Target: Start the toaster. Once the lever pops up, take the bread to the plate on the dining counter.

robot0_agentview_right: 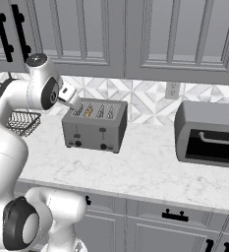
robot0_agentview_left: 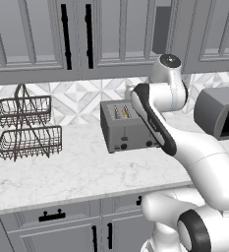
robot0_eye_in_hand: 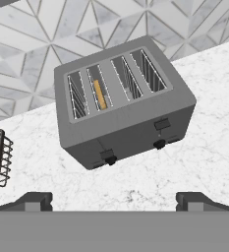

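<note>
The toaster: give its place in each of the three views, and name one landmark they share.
Left base view: the toaster stands centre, partly behind the arm.
Right base view: left of centre.
Hand view: upper centre, tilted.
Shared landmark: the bread in the second slot from the wire basket side.

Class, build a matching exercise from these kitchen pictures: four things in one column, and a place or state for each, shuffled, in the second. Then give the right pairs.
Things
1. boxy grey metal toaster
2. thin slice of bread with tan-yellow crust
3. two-tier dark wire basket stand
4. robot's dark two-finger claw

Places or states
A. down in a toaster slot
B. open, holding nothing
C. on the white marble worktop, between basket and oven-like appliance
D. left end of the worktop

Pairs: 1-C, 2-A, 3-D, 4-B
</note>
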Available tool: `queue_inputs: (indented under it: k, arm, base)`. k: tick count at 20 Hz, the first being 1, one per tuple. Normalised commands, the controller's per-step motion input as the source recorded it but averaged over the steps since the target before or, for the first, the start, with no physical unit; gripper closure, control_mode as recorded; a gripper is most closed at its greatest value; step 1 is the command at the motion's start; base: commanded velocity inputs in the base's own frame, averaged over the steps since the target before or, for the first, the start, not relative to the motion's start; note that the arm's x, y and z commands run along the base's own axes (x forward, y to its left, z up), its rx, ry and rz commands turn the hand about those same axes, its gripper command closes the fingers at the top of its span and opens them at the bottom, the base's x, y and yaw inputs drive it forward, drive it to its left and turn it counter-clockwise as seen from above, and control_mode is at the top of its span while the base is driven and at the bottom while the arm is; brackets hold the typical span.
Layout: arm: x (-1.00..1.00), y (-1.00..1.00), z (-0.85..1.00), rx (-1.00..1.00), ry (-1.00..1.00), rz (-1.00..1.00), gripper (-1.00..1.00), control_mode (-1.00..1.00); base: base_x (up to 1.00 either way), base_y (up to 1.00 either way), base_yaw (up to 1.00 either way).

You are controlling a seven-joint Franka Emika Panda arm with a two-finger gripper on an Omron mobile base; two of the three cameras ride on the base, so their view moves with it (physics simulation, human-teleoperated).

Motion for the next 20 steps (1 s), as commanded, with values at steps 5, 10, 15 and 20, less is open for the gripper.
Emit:
queue_inputs:
  k: [5,10,15,20]
  arm:
    - [0.0,0.0,0.0,0.0,0.0,0.0,-1.0,-1.0]
    - [0.0,0.0,0.0,0.0,0.0,0.0,-1.0,-1.0]
    - [0.0,0.0,0.0,0.0,0.0,0.0,-1.0,-1.0]
    - [0.0,0.0,0.0,0.0,0.0,0.0,-1.0,-1.0]
  base:
    - [0.0,0.0,0.0]
    - [0.0,0.0,0.0]
    - [0.0,0.0,0.0]
    - [0.0,0.0,0.0]
